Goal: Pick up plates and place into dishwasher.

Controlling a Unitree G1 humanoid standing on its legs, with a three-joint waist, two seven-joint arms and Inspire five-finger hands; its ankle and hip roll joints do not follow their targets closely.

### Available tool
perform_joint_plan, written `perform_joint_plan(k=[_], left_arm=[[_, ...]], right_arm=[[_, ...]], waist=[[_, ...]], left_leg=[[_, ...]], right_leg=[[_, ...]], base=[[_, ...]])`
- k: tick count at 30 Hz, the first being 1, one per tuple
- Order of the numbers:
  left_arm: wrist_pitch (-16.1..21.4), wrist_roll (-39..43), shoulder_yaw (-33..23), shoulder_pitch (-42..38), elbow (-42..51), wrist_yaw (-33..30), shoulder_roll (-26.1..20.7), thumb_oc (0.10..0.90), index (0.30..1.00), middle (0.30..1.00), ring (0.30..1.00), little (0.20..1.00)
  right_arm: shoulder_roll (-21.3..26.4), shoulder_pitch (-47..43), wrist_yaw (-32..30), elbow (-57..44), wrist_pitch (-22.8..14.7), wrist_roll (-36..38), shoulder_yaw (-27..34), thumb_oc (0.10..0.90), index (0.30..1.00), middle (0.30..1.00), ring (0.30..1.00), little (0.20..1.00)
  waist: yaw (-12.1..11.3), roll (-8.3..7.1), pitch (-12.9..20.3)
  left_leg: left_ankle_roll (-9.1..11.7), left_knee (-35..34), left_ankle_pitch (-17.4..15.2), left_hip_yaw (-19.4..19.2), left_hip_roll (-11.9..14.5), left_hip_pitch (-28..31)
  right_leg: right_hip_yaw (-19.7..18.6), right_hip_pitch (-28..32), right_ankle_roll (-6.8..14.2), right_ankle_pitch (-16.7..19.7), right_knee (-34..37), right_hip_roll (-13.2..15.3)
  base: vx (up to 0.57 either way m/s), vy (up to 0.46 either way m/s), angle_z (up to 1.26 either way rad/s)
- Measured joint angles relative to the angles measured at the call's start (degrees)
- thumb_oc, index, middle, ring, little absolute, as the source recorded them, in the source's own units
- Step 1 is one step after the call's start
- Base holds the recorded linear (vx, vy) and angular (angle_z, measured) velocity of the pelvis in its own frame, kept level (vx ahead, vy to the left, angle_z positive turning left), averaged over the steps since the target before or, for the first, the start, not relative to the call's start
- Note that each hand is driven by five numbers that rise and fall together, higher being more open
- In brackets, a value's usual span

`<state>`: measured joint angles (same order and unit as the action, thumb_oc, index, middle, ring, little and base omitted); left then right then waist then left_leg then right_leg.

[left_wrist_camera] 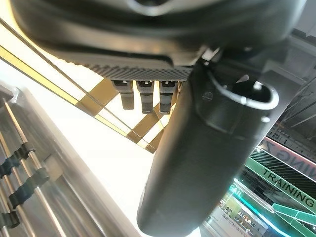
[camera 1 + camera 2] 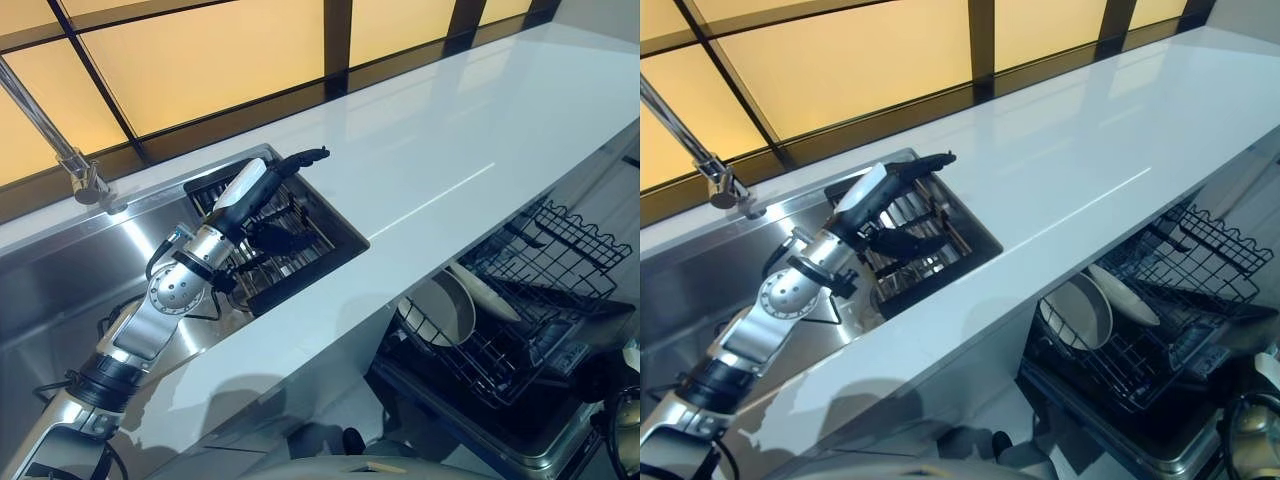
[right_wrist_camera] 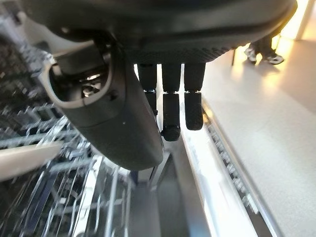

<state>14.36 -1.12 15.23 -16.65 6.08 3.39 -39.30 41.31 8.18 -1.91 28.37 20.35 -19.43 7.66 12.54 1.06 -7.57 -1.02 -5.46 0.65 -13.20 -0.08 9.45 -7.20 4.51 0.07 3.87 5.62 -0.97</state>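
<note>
While the tap (image 2: pixel 70 165) stands at the far left over the steel sink (image 2: pixel 60 280), the left hand (image 2: pixel 262 205) hangs over the dark rack (image 2: pixel 320 235) in the sink, fingers straight and holding nothing. A long white bench (image 2: pixel 450 150) runs to the right. Below its right end, two plates (image 2: pixel 445 310) stand on edge in the dishwasher basket (image 2: pixel 540 290). The right hand (image 3: pixel 148 98) is over that basket, fingers straight and loose, empty.
</note>
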Motion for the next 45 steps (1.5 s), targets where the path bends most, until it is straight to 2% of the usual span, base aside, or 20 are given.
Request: perform_joint_plan(k=[4,8,20,27,30,38,45], left_arm=[[0.07,0.00,0.25,0.02,0.00,0.76,0.00,0.800,0.900,0.900,0.900,0.900],[0.91,0.00,0.99,-0.05,0.04,0.89,-0.03,0.800,0.900,0.900,0.900,0.900],[0.89,0.00,4.45,-0.64,0.03,-0.37,-0.69,0.800,0.900,0.900,0.900,0.900],[0.88,0.00,5.53,-1.03,0.09,-1.33,-0.83,0.800,0.900,0.900,0.900,0.900],[0.87,0.00,5.58,-1.03,0.09,-2.06,-1.16,0.800,0.900,0.900,0.900,0.900],[0.79,0.00,5.75,-1.03,0.08,-2.12,-1.76,0.800,0.900,0.900,0.900,0.900],[0.70,-0.04,7.15,-1.07,0.05,-4.06,-0.69,0.800,0.900,0.900,0.900,0.900]], right_arm=[[0.00,-1.89,-0.03,1.98,-0.09,0.04,-2.53,0.100,0.300,0.300,0.300,0.200],[0.17,-6.52,-0.47,8.46,0.50,0.17,-5.67,0.100,0.300,0.300,0.300,0.200],[1.85,-19.17,2.06,26.98,1.73,-0.07,-11.99,0.100,0.300,0.300,0.300,0.200],[1.90,-20.94,2.43,35.14,2.21,-0.88,-15.41,0.100,0.300,0.300,0.300,0.200],[1.70,-20.17,2.27,35.87,2.33,-0.72,-15.95,0.100,0.300,0.300,0.300,0.200],[1.95,-19.52,-0.39,33.82,2.06,5.66,-17.69,0.100,0.300,0.300,0.300,0.200],[1.85,-19.03,-4.05,29.27,1.56,13.24,-17.53,0.100,0.300,0.300,0.300,0.200]], waist=[[-0.63,0.36,-0.28],[-2.33,0.76,-0.88],[-3.67,0.31,-1.64],[-6.19,0.22,-1.77],[-7.05,0.22,-1.82],[-6.96,0.18,-1.81],[-4.55,0.47,-2.02]], left_leg=[[0.01,0.00,0.01,0.18,-0.01,-0.07],[-0.03,0.02,0.10,0.84,-0.05,-0.32],[-0.06,0.02,0.64,2.62,-0.18,-1.03],[-0.07,0.02,1.17,4.75,-0.24,-1.17],[-0.12,0.01,1.28,5.23,-0.29,-1.27],[-0.23,0.05,1.67,5.57,-0.55,-2.00],[-0.41,0.00,1.77,5.49,-0.67,-1.90]], right_leg=[[0.18,0.01,-0.02,0.01,0.00,0.03],[0.79,0.04,-0.14,0.09,0.00,0.16],[2.60,-0.03,-0.15,0.09,0.01,0.42],[4.62,0.60,0.00,-0.07,0.03,0.65],[4.85,0.68,-0.04,-0.20,0.03,0.74],[5.05,0.06,-0.03,-0.16,0.02,0.93],[4.82,0.06,-0.12,-0.07,0.03,1.01]], base=[[0.02,-0.033,0.02],[0.02,-0.059,0.08],[0.02,-0.030,0.08],[0.01,-0.006,0.15],[-0.01,-0.006,0.14],[0.00,0.000,0.00],[0.00,0.022,-0.03]])
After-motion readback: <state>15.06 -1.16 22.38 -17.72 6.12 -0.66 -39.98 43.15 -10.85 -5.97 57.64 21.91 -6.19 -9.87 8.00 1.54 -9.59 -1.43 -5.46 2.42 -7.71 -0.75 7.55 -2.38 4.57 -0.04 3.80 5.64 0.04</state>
